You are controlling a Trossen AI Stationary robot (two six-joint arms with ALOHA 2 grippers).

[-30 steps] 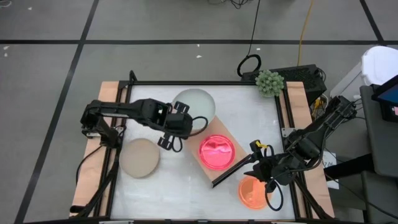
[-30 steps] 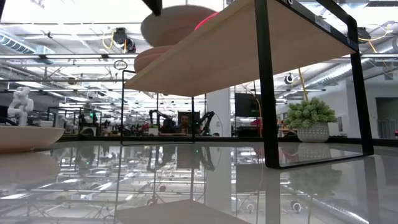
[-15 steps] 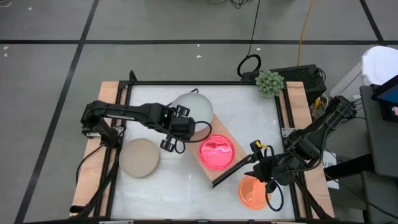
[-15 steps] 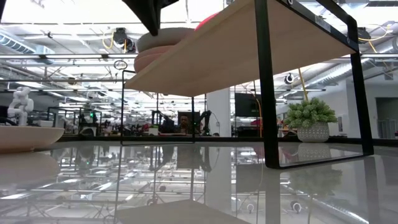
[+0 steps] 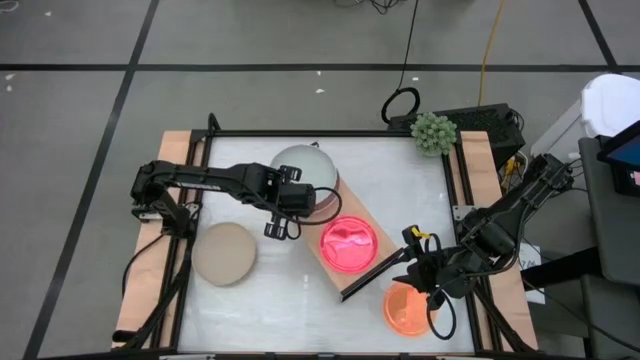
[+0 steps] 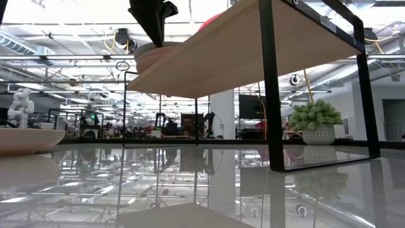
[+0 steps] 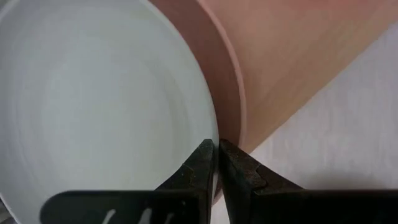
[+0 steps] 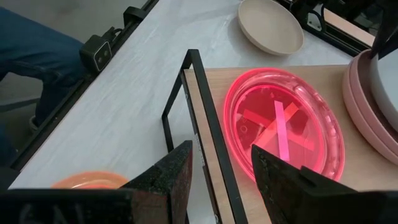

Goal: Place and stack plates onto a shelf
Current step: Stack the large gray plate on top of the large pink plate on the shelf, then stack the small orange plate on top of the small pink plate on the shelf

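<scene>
A pale grey-green plate [image 5: 305, 168] lies on top of dusty-pink plates [image 7: 229, 81] at the far end of the light-wood shelf [image 5: 372, 218]. My left gripper [image 5: 300, 203] is shut on that plate's rim. A translucent hot-pink divided plate [image 5: 348, 243] sits on the shelf's middle. A beige plate [image 5: 224, 253] and an orange plate [image 5: 408, 307] rest on the white table. My right gripper [image 8: 221, 174] is open above the shelf's near black frame end, touching nothing. My left gripper pinches the grey-green plate's rim [image 7: 210, 138] between its two fingers, on the side facing the table's near edge. The fingers come from above, slanting down. The plate lies flat on the pink plates beneath it, which rest on the shelf.
A small potted plant [image 5: 433, 132] stands at the table's far right corner. Black rails run along the table's sides. A person's blue-clad leg [image 8: 37, 56] shows beyond the table edge. Bare tabletop lies between the beige plate and the shelf.
My left gripper has moved down and slightly toward the shelf, still shut on the grey-green plate. The plate was raised and tilted above the pink plates; it now lies level on them. The right arm has kept still.
</scene>
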